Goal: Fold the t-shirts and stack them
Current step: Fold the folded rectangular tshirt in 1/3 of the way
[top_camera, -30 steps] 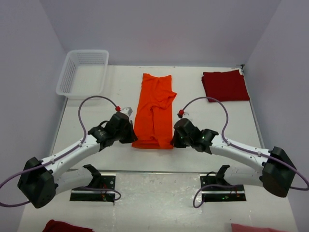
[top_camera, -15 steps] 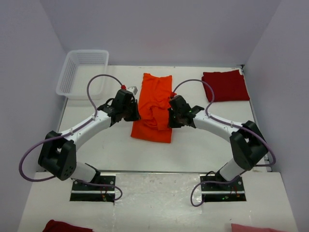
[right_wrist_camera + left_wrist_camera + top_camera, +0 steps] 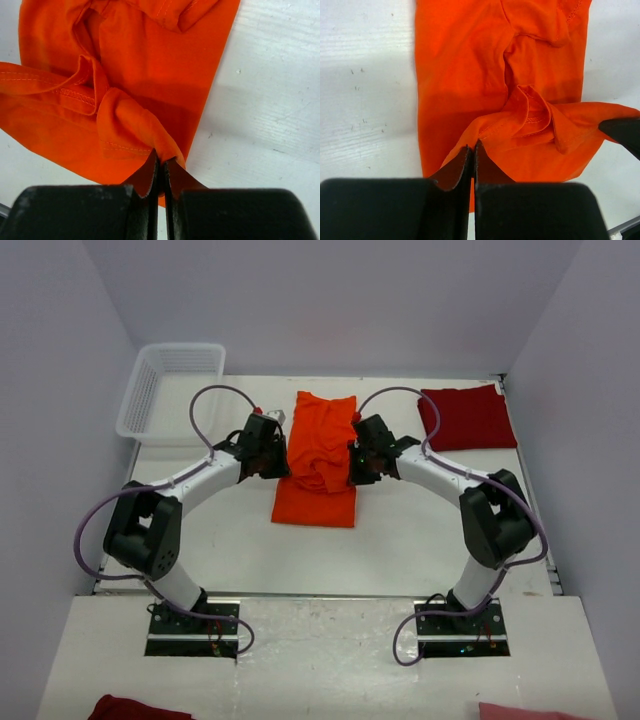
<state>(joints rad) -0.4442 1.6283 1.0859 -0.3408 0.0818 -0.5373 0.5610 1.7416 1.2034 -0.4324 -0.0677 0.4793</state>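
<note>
The orange t-shirt (image 3: 318, 455) lies lengthwise in the middle of the table, its near end lifted and carried back over the rest. My left gripper (image 3: 278, 466) is shut on the shirt's near-left corner (image 3: 485, 131), seen pinched between the jaws in the left wrist view. My right gripper (image 3: 352, 471) is shut on the near-right corner (image 3: 165, 147). The hem (image 3: 535, 120) sags in a bunched fold between the two grips. A dark red t-shirt (image 3: 467, 417) lies folded at the back right.
A white lattice basket (image 3: 172, 390) stands at the back left. Dark red cloth (image 3: 135, 708) shows at the bottom left edge and a pink piece (image 3: 525, 710) at the bottom right. Both arms arch outward from their bases (image 3: 195, 625).
Both grippers have carried the orange shirt's near corners away from the bases toward the far end, so the near part now folds over the rest. Both arms have stretched out.
</note>
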